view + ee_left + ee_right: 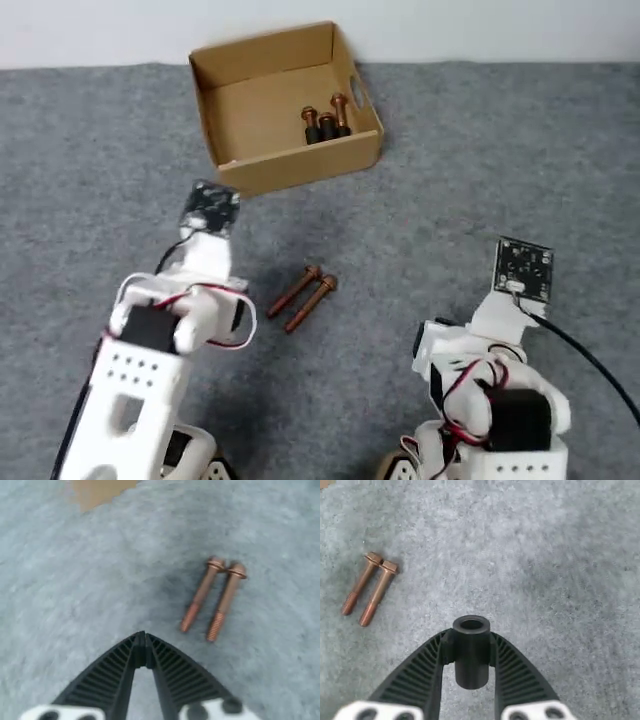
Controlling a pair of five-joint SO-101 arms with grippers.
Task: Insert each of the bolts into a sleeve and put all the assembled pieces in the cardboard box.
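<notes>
Right gripper (468,636) is narrowed onto a black sleeve (471,655), pinched between the fingertips, upright with its open bore facing the wrist camera. Left gripper (145,642) is fully closed, tips touching, nothing in it, hanging over bare carpet near the bolts.

Grey carpet (450,150) covers the table. Left arm (150,340) is bent forward with its wrist pointing toward the cardboard box, base cut off at the frame edge. Right arm (490,390) is folded tighter, wrist close to its base, also cut off at the edge. From above, each arm's gripper body mostly hides its fingers.

Cardboard box (300,165) sits open at the far side of the carpet, just beyond the left arm's wrist. Assembled pieces (325,122) lie inside against the wall on the right arm's side: copper bolt heads on dark sleeves, bunched up, count hard to make out.

Two loose bolts (303,297) lie side by side on the carpet between the arms, nearer the left arm. They are nearly parallel, heads touching or almost, heads toward the box.
</notes>
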